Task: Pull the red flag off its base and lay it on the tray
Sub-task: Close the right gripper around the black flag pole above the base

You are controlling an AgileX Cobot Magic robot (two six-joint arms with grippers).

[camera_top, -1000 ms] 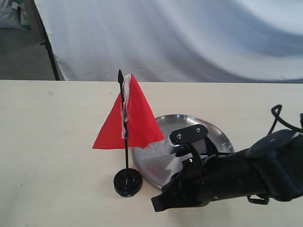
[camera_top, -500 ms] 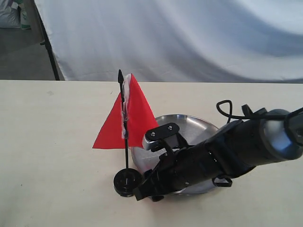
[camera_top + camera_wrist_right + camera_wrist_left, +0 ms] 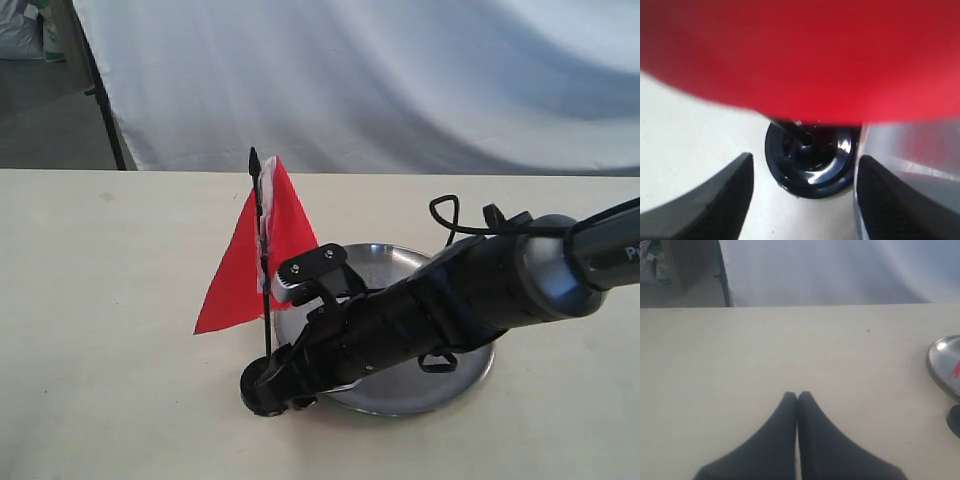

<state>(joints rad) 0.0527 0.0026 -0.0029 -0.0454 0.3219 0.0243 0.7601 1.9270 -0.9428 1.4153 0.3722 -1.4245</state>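
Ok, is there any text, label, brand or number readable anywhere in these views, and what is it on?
"P": lettering on the right arm's silver segment, cut off by the picture's edge; the rest is out of view.
White bag in the far background: coloured markings, too blurred to read.
Red flag, base, tray: no lettering visible.

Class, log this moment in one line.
right pincer: open, flanking small black round base | red cloth flag: upright in base | round silver metal tray: no flag | left pincer: shut
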